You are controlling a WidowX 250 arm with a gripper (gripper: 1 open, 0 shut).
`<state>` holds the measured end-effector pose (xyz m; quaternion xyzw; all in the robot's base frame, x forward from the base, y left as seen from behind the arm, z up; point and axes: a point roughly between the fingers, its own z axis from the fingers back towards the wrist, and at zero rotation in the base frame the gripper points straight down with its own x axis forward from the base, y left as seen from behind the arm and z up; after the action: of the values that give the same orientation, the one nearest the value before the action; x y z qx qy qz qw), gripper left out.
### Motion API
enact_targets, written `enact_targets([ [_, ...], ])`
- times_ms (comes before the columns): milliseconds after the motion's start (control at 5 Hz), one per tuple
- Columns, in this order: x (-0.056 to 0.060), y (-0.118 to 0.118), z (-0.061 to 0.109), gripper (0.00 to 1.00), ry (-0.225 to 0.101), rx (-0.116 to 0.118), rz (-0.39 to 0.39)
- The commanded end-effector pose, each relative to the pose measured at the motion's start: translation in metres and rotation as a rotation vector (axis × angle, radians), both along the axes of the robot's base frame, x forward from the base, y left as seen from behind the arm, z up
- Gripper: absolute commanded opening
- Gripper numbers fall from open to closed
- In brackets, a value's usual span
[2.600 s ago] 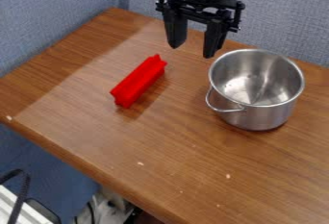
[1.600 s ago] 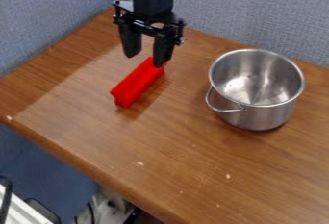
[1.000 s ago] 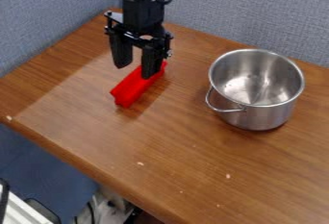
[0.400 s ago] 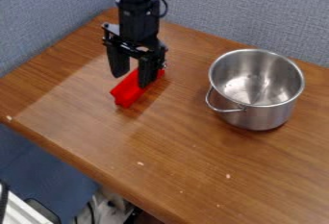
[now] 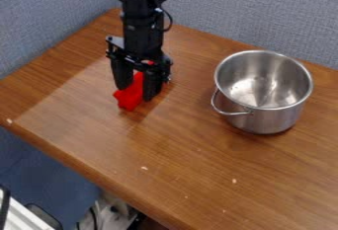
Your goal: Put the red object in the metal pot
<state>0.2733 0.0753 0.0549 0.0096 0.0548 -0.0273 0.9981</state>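
The red object (image 5: 128,98) lies on the wooden table (image 5: 79,96), mostly covered by the arm; only its near end shows. My black gripper (image 5: 138,82) points straight down over it, jaws open, one finger on each long side of the block and low near the tabletop. I cannot tell whether the fingers touch it. The metal pot (image 5: 263,91) stands upright and empty to the right, its loop handle facing the front left.
The table's left and front edges drop off toward the floor. A blue wall stands close behind the table. Bare wood lies between the block and the pot and across the front of the table.
The gripper came from behind, between the block and the pot, leftward to the block, then sank straight down around it. The jaws have stayed open. Block and pot have not moved.
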Motion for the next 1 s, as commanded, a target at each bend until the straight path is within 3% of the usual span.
enact_targets([
  [0, -0.001, 0.006, -0.004, 1.0, -0.032, 0.005, -0.021],
  [200, 0.002, 0.003, -0.012, 1.0, -0.034, 0.005, 0.012],
  [400, 0.004, -0.001, -0.021, 0.0, -0.033, 0.003, 0.044],
  [600, 0.007, -0.005, -0.029, 1.0, -0.035, 0.002, 0.075],
  [800, 0.009, -0.008, -0.021, 1.0, -0.037, 0.001, 0.087],
])
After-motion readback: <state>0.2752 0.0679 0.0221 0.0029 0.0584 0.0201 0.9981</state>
